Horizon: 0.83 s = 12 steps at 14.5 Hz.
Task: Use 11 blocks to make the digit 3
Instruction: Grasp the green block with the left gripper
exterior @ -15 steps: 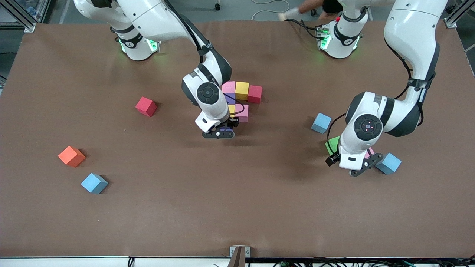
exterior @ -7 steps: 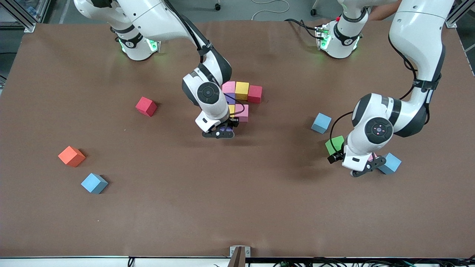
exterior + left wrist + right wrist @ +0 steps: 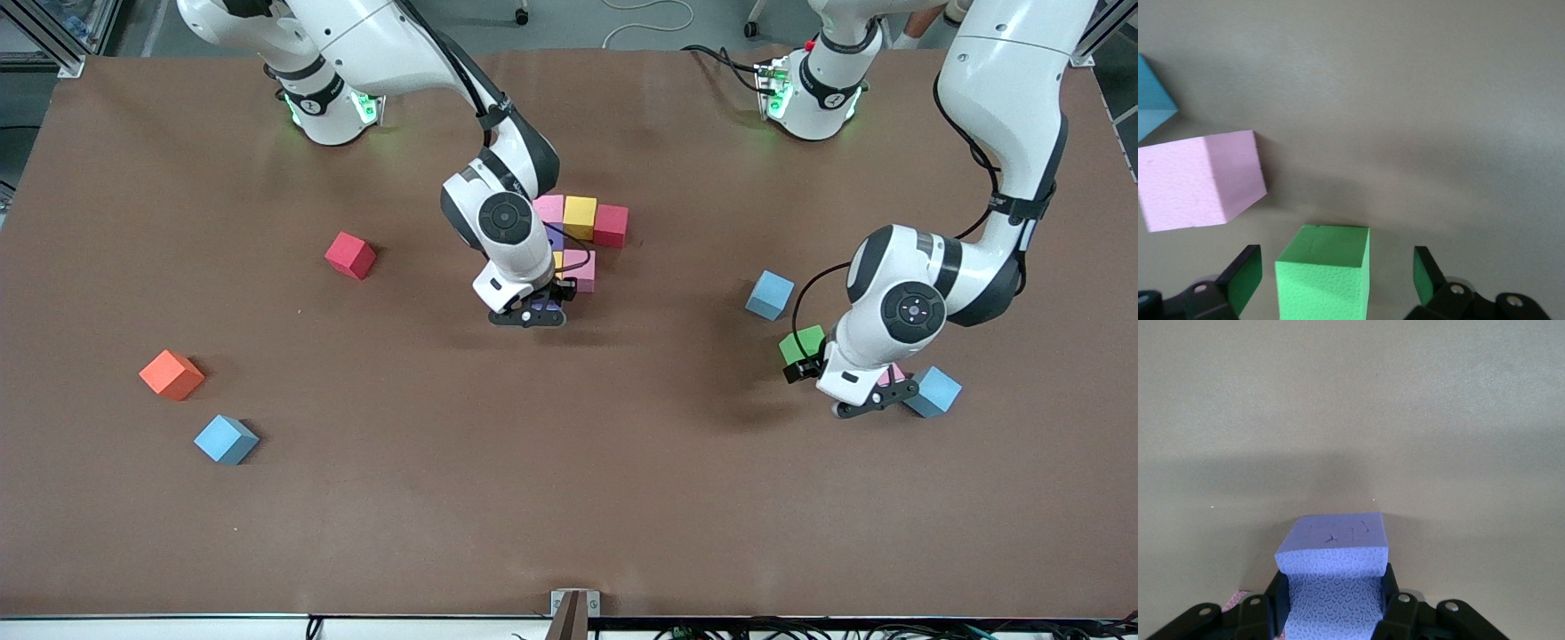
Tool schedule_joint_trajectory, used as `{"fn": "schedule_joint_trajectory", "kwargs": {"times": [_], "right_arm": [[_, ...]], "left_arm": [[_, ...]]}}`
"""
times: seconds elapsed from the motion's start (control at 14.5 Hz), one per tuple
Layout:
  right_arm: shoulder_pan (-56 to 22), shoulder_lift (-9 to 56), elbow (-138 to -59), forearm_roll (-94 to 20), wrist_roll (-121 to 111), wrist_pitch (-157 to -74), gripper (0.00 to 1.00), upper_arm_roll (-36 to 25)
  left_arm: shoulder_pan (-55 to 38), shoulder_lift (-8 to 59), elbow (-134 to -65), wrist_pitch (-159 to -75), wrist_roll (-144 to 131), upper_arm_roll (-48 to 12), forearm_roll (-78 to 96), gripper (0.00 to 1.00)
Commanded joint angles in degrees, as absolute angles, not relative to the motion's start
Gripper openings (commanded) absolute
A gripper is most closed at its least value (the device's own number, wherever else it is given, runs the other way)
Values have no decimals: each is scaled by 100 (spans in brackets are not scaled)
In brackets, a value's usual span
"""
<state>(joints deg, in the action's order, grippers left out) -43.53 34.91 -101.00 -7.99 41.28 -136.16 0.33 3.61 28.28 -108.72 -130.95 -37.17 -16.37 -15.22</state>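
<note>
My right gripper (image 3: 527, 316) (image 3: 1331, 603) is shut on a purple block (image 3: 1333, 550), low over the table just nearer the camera than the started figure. That figure holds a pink (image 3: 548, 208), a yellow (image 3: 580, 213) and a red block (image 3: 611, 224) in a row, with a purple (image 3: 554, 238), a yellow (image 3: 556, 259) and a pink block (image 3: 581, 269) partly hidden by the arm. My left gripper (image 3: 869, 402) (image 3: 1337, 270) is open over a green block (image 3: 803, 343) (image 3: 1325, 273), which shows between its fingers untouched. A pink block (image 3: 1201, 180) lies beside it.
Loose on the table are a red block (image 3: 350, 255), an orange cube (image 3: 172, 374), and three light blue blocks (image 3: 226, 439) (image 3: 770, 294) (image 3: 933, 391), the last close to my left gripper. The brown table (image 3: 569, 498) ends at a near edge with cables.
My left hand has drifted a little toward the left arm's end of the table, uncovering more of the green block. My right gripper has edged the purple block slightly closer to the figure.
</note>
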Motion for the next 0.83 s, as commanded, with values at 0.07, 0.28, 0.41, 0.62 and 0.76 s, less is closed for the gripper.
{"fn": "schedule_joint_trajectory", "kwargs": {"times": [0.07,0.28,0.41,0.62,0.76], "right_arm": [[-4438,3542,-10046,-712,4280,-13553,7,-18],[-4438,3542,-10055,-712,4245,-13535,7,-18],[-4438,3533,-10055,-712,4236,-13535,7,-18],[-4491,3542,-10046,-712,4254,-13544,8,-18],[-4500,3533,-10046,-712,4245,-13553,9,-18]], "left_arm": [[527,2760,-11056,-13245,-3261,-1696,-1415,100],[527,2760,-11162,-13254,-3261,-1696,-1415,100],[527,2751,-11214,-13263,-3269,-1696,-1406,99],[519,2742,-11337,-13271,-3270,-1696,-1406,97],[527,2725,-11452,-13315,-3278,-1696,-1406,97]]}}
